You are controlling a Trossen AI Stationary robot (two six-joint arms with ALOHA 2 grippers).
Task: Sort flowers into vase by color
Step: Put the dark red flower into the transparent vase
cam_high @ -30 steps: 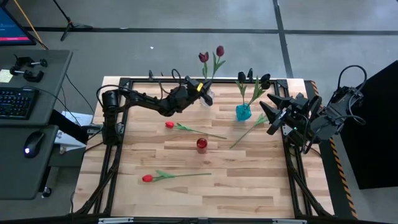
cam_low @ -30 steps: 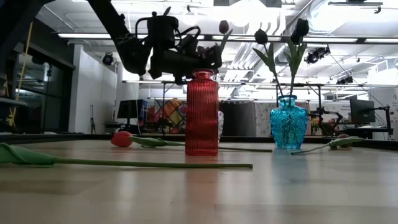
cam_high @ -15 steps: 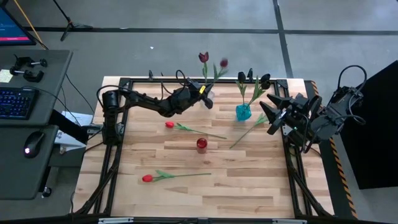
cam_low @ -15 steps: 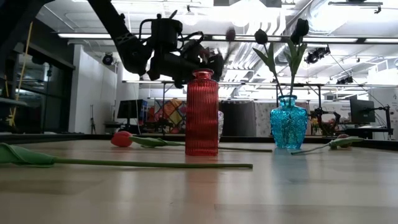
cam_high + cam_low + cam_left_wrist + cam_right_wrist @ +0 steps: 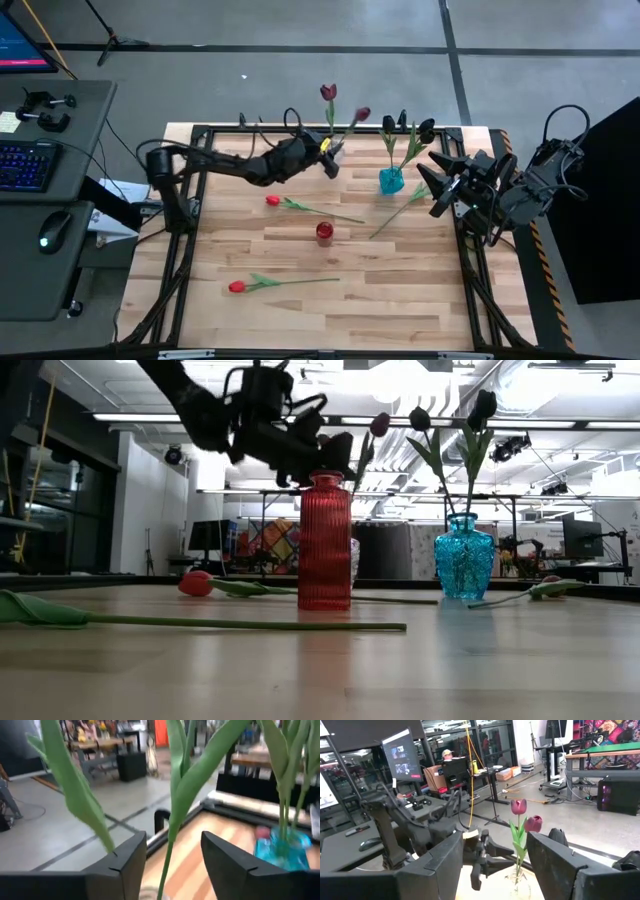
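Note:
My left gripper is open at the clear vase by the table's far edge. A green stem stands in the gap between its fingers, apart from both. That vase holds two maroon tulips: one is upright, the other leans toward the table's right. A blue vase holds near-black tulips. Two red tulips lie flat on the wood, as does another flower by the blue vase. My right gripper hovers open at the right, holding nothing.
A red ribbed vase stands mid-table with nothing in it. A black frame rims the table. Bare wood lies along the near edge. Left of the table is a desk with a keyboard.
My left gripper has opened, let go of a maroon tulip's stem and tipped up toward level. That tulip stays in the clear vase. It has swung toward the table's right, and its head is lower than before.

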